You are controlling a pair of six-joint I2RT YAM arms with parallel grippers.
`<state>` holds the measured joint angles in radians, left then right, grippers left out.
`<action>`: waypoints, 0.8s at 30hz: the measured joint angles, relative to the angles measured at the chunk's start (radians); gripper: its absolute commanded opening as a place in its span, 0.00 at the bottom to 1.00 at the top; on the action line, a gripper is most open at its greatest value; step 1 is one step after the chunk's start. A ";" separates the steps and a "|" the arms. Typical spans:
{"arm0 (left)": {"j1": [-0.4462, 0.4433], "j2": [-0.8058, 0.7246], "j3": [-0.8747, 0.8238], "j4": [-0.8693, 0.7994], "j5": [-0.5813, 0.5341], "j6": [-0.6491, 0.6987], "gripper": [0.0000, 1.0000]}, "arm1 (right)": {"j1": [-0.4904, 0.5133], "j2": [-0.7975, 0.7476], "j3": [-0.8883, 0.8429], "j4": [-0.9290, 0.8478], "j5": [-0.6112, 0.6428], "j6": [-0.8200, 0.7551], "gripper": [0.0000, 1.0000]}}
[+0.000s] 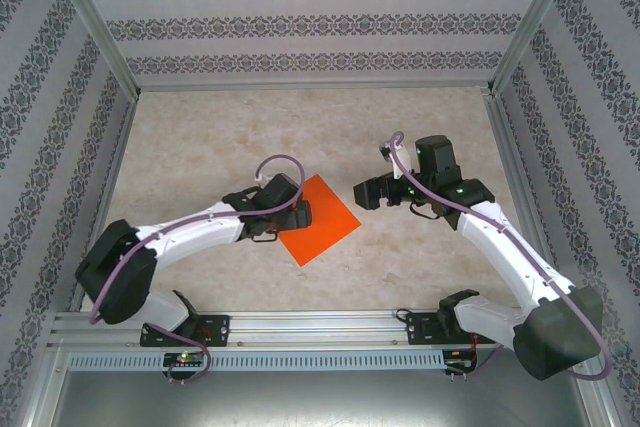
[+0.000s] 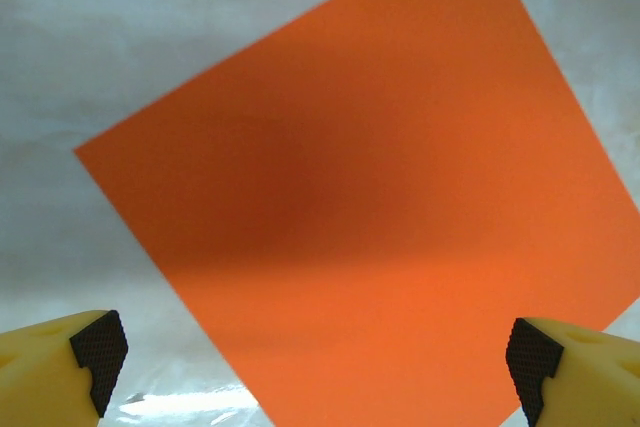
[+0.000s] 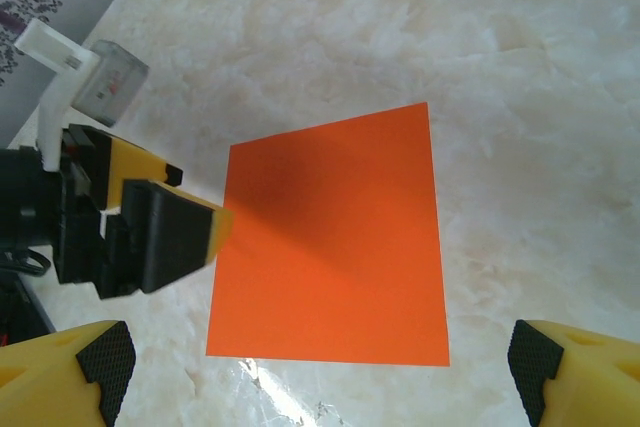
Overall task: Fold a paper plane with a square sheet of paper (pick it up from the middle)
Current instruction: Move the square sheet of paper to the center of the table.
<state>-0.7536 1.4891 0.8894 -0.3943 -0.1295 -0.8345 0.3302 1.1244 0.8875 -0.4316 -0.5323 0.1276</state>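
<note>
Left gripper (image 2: 315, 362) first: on its own wrist cam the two yellow fingers (image 2: 95, 347) sit way out in the bottom corners, so it's spread wide with nothing between them. Right below it is the square sheet of paper (image 2: 380, 207), flat and unfolded, with a dark shadow across its middle.

The overhead cam gives me placement instead. That gripper hangs over the sheet's left edge, and the sheet lies turned like a diamond on the marble-look table (image 1: 420, 127), between the two grippers.

Right gripper (image 3: 315, 372) is spread wide too. Overhead, it's just beside the sheet's right corner, not over it.

The right wrist cam gives me a side-on look at the left gripper, with one fingertip overlapping the sheet's edge. Can't tell if it's touching.
</note>
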 measured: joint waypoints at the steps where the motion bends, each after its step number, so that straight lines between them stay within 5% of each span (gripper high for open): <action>1: -0.010 0.024 0.014 -0.002 -0.011 -0.003 1.00 | 0.000 0.003 0.000 0.000 0.006 -0.001 0.98; 15: -0.074 0.282 0.125 -0.026 -0.065 0.008 1.00 | -0.014 0.019 0.000 -0.014 0.053 -0.023 0.98; 24: -0.075 0.316 0.152 -0.022 -0.055 0.162 1.00 | -0.056 0.010 -0.029 -0.006 0.051 -0.027 0.98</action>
<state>-0.8284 1.8053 1.0416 -0.4160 -0.1841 -0.6727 0.2737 1.1339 0.8585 -0.4381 -0.4812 0.1009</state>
